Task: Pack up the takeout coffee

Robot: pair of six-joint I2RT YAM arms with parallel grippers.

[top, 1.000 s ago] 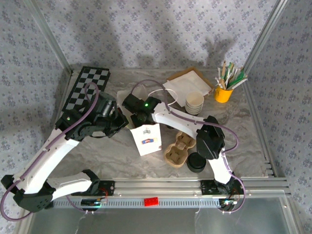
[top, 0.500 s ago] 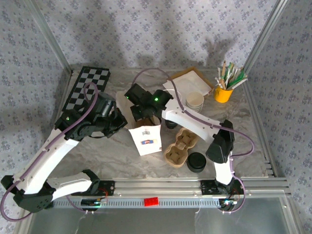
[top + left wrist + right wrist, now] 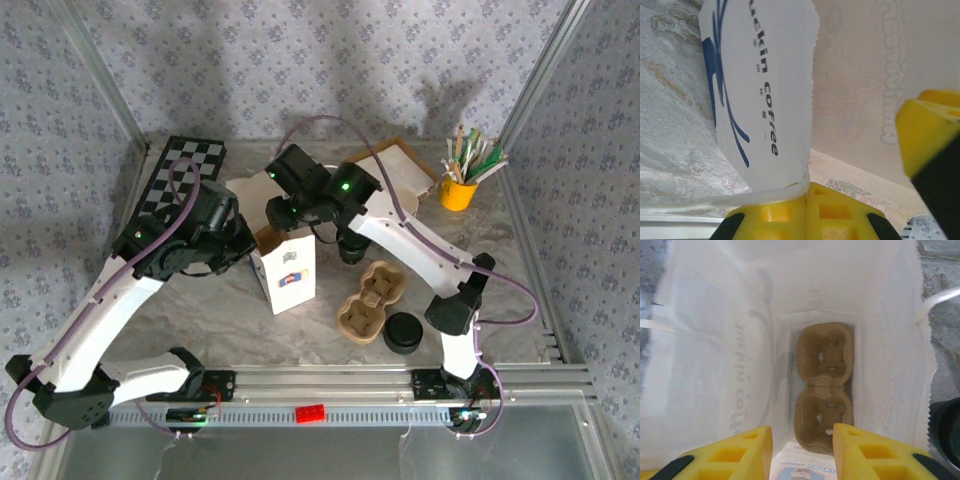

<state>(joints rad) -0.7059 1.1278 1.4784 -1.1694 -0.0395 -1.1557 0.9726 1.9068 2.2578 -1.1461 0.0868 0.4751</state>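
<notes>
One paper bag (image 3: 285,270) stands upright on the desk (image 3: 510,260), we see from above. Left wrist: left jaws pinched shut on its rim. Right wrist: right jaws parted, empty, over the cup carrier (image 3: 824,385) lying at its bottom.

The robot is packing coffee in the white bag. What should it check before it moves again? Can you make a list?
1. Is the paper bag standing upright with its mouth open? Ok.
2. Is the left pincer shut on the bag's handle cord? Ok.
3. Is the cup carrier lying flat at the bag's bottom? Ok.
4. Is the right pincer open and empty above the bag? Ok.
5. Are there cups in the carrier? Not ok, its wells look empty.
</notes>
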